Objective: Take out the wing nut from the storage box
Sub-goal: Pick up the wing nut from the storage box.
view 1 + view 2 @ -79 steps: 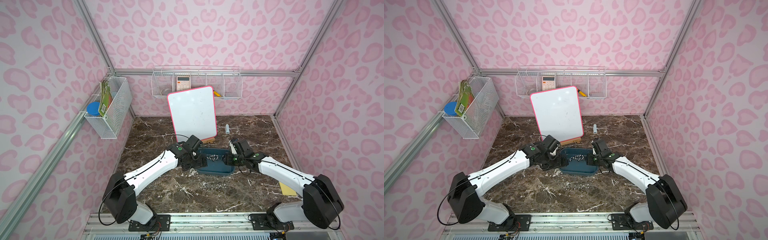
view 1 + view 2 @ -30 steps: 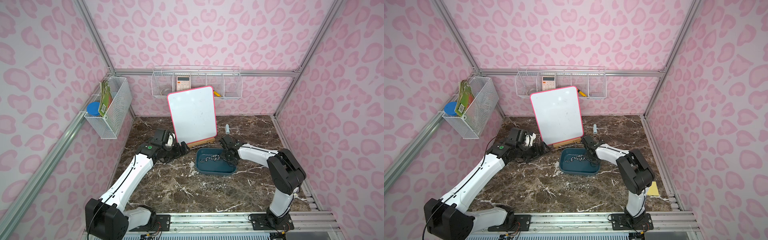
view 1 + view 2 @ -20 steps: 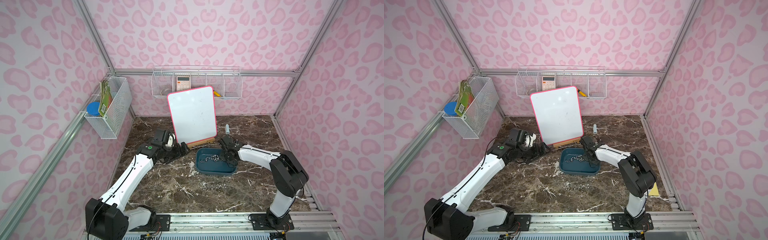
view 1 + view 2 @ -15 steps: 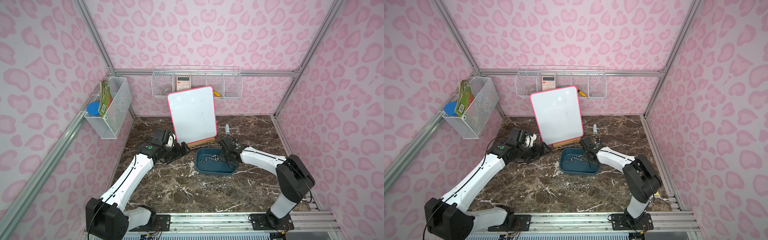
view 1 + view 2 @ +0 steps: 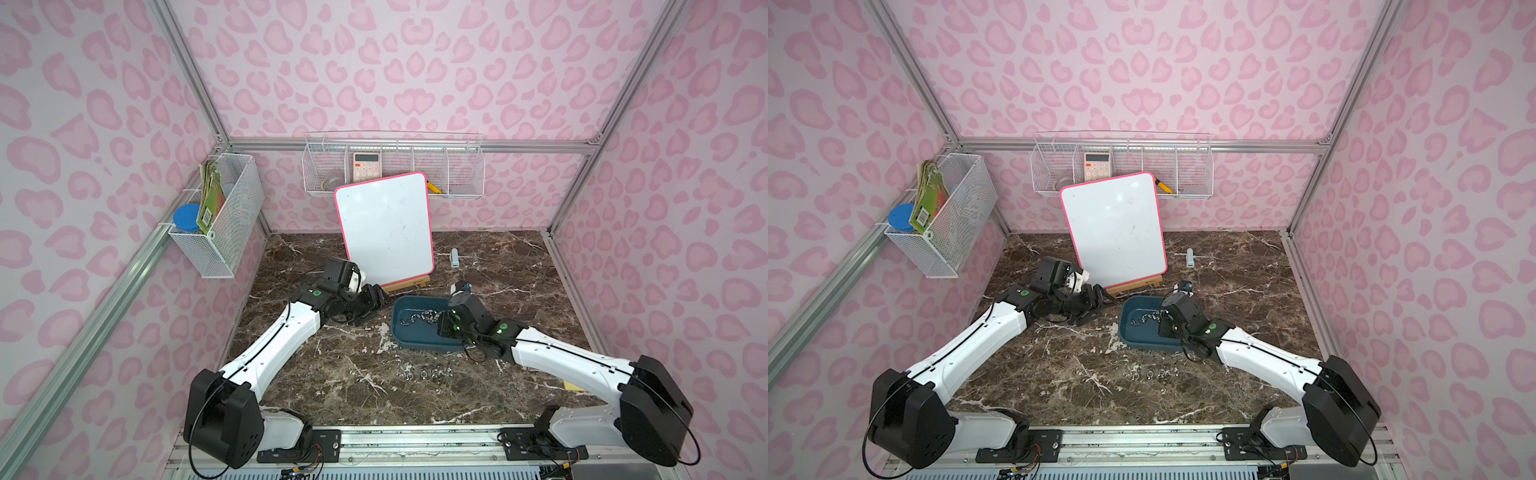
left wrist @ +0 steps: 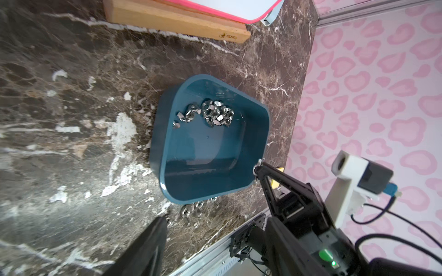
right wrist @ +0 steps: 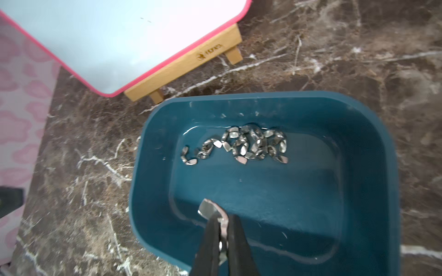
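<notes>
1. Right pincer (image 7: 221, 221) has drawn back from the heap at the far end of the box to its near end, and that arm's elbow has swung outward. The left arm has clearly shifted too.
2. One wing nut (image 7: 208, 210) is pinched between the right pincer's pressed-together tips, with a wing sticking out past them.
3. The nut hangs inside the rim of the box (image 7: 153, 181), a dark teal tub, over its near part.
4. The other nuts (image 7: 248, 145) lie heaped on the box floor toward the far wall, well apart from the held one.
5. The box sits on the brown marble surface (image 5: 332, 374), just in front of a wooden stand (image 7: 181, 67) that carries a pink-edged whiteboard (image 5: 384, 228).
6. A few loose nuts (image 5: 424, 376) lie on the surface near the front side of the box.
7. The left pincer (image 5: 376, 305) hovers beside the left end of the box, with its fingers spread and nothing between them.
</notes>
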Available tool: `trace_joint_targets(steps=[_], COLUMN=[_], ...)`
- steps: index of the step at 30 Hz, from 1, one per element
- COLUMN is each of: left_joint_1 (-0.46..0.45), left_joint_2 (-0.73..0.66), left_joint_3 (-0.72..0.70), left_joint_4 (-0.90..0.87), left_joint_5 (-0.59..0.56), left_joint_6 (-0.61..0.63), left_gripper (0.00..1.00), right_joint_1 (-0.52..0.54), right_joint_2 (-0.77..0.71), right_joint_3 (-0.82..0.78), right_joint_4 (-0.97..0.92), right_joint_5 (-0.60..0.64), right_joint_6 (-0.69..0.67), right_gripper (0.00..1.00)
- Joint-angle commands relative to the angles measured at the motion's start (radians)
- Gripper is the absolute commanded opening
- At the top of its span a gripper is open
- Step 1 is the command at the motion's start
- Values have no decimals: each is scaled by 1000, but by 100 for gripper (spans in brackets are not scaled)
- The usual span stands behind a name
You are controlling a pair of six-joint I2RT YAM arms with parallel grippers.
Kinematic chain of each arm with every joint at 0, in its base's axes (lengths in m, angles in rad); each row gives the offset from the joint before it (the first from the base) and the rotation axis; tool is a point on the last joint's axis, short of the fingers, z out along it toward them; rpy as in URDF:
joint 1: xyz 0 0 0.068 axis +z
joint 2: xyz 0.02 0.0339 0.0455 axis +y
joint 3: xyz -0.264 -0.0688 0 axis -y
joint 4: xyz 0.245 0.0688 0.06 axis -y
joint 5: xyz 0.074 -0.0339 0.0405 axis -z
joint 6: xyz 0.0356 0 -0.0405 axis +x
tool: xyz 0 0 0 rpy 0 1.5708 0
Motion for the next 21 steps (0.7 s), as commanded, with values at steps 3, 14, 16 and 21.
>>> trace_joint_targets(steps=[3, 14, 16, 21], left_joint_1=[-68, -207, -219, -238], left_joint_2=[66, 226, 239, 247], left_joint_3=[50, 168, 174, 172], left_joint_4=[82, 133, 136, 142], left_joint_5=[-4, 72, 79, 88], left_joint_6=[-59, -61, -61, -60], left_gripper=[60, 39, 37, 34], right_joint_1=[25, 39, 39, 39], right_joint_2=[-107, -228, -238, -254], right_joint_3=[-74, -134, -139, -155], right_joint_4=[153, 167, 163, 173], right_joint_5=[-75, -101, -89, -73], right_joint_6=[-84, -97, -90, -79], right_gripper=[3, 3, 3, 3])
